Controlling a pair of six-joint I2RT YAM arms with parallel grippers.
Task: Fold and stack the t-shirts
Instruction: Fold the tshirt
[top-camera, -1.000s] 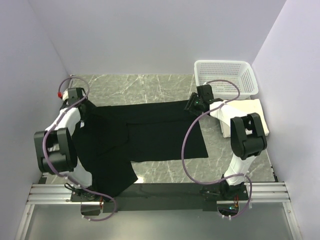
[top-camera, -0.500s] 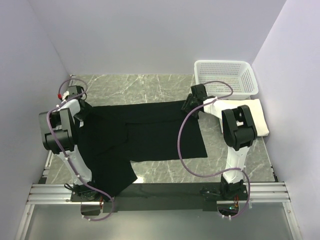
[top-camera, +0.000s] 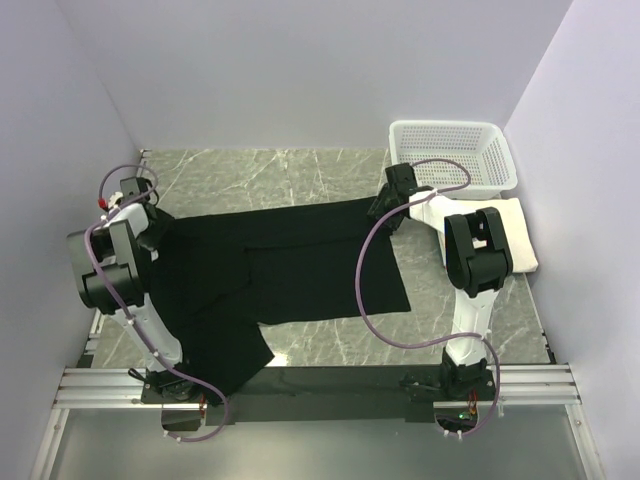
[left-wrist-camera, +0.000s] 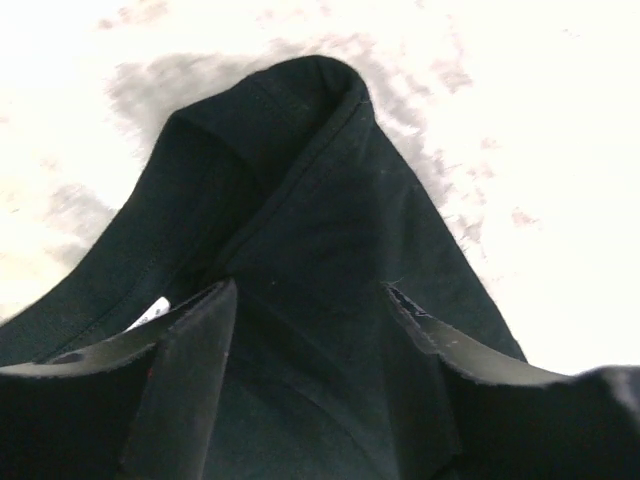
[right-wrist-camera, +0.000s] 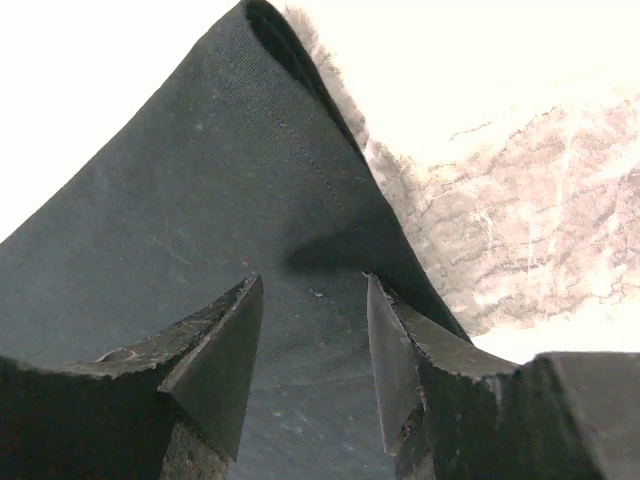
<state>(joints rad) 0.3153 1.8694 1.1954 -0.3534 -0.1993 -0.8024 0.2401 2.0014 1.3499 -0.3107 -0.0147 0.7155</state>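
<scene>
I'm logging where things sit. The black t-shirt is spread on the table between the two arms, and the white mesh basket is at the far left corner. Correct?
Not quite: the white mesh basket is at the far right corner, as the top external view shows. The black t-shirt is indeed spread on the table between the two arms.

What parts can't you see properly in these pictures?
- Cream-white folded t-shirt: top view, right arm covers much of it.
- Plain black short-sleeved t-shirt: top view, left arm hides its left end.
- Marble table: wrist views, glare washes it out.
- White mesh plastic basket: inside too small to tell.

Lab test cell: plain lavender walls (top-camera: 300, 70), marble-patterned table (top-camera: 280, 175), aluminium rail (top-camera: 320, 385).
</scene>
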